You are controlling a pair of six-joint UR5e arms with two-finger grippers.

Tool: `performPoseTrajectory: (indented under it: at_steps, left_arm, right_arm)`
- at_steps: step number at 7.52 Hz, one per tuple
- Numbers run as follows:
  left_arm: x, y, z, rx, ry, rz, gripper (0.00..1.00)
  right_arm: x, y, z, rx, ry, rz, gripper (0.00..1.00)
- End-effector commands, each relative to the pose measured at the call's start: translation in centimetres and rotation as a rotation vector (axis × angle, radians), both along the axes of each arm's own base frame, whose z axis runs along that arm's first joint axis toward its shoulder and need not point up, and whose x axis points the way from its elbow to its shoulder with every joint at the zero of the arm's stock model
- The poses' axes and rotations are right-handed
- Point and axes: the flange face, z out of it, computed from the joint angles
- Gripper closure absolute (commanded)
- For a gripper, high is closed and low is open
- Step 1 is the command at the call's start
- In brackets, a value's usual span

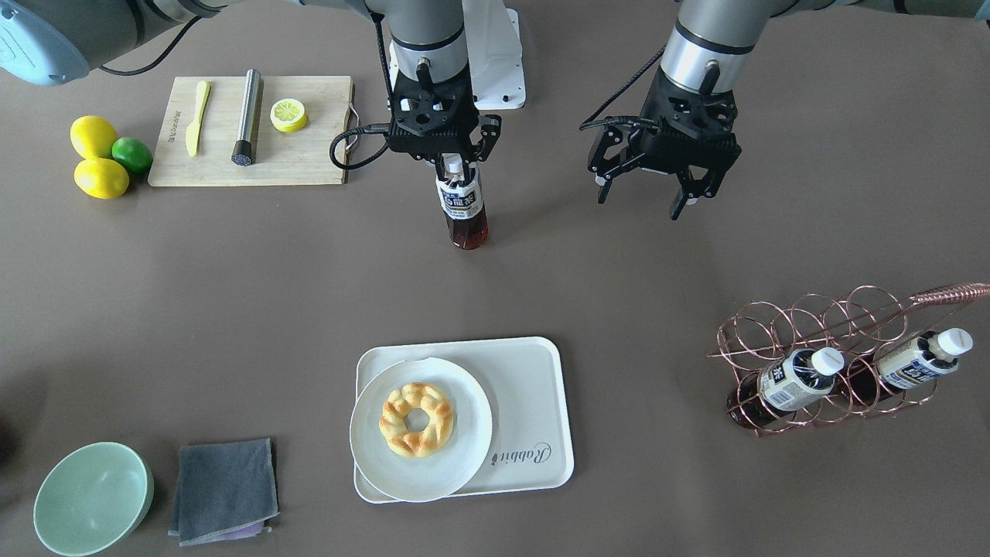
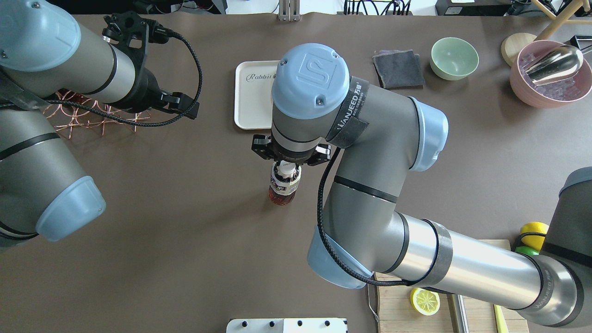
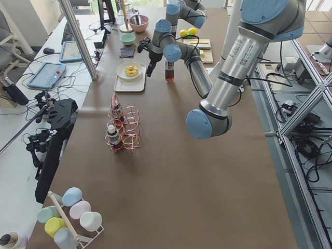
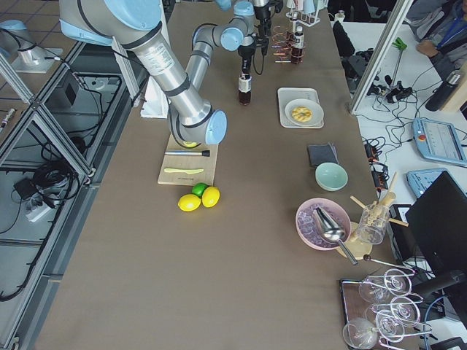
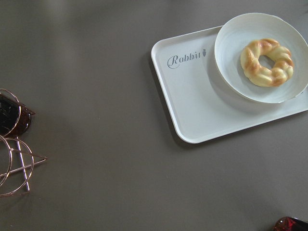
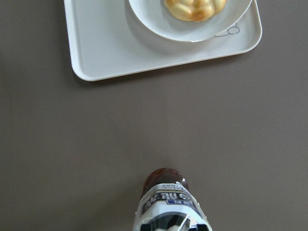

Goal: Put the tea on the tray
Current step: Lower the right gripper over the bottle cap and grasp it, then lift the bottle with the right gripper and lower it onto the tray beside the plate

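My right gripper is shut on the neck of a tea bottle and holds it upright over the table, on the robot's side of the tray. The bottle also shows in the overhead view and the right wrist view. I cannot tell whether its base touches the table. The cream tray with "Rabbit" script lies nearer the front edge, and its lettered part is bare. My left gripper is open and empty, hovering beside the right one.
A white plate with a ring-shaped pastry covers half the tray. A copper wire rack holds two more tea bottles. A cutting board, lemons, a green bowl and a grey cloth lie around.
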Motion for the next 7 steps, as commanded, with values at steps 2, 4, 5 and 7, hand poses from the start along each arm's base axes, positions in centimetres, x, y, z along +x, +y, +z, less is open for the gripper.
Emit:
performPoseTrajectory:
  at_steps: [2,4,5,7]
  left_arm:
    - [-1.8,1.9,0.5,0.006,0.013,-0.002,0.04]
    - [-6.1,6.1,3.4,-0.017,0.014,0.017,0.04]
    - [-9.4,6.7,5.2,-0.036,0.0,-0.005,0.04]
    - [-17.3,5.8,9.8,-0.043,-0.031,0.033,0.04]
  right_arm:
    - [3.9,-6.0,-1.8,0.066,0.042,0.022,1.0]
    - [2.9,-15.1,-4.9,0.055,0.062,0.059,1.0]
    - [1.6,-19.5,-5.6,0.049,0.044,0.079,1.0]
    - [0.6,-24.8,-6.0,0.025,0.081,0.108,1.0]
